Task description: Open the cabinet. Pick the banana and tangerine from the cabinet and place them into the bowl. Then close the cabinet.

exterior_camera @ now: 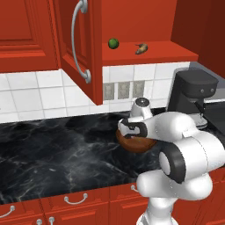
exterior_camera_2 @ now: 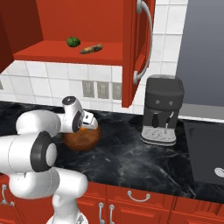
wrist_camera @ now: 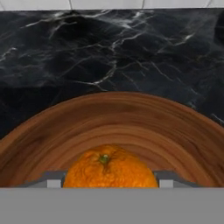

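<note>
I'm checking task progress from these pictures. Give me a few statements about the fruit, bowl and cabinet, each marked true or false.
1. The banana lies on the cabinet shelf. True.
2. The tangerine is on the shelf. False: it sits between the gripper fingers over the bowl.
3. The cabinet doors are shut. False: both stand open.
4. A green ball lies left of the banana. True.
5. The bowl holds the banana. False.

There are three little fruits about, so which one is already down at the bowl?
The tangerine, the bright orange ball, sits low over the wooden bowl right at the claw. The banana and the green ball lie on the shelf of the open cabinet.
</note>
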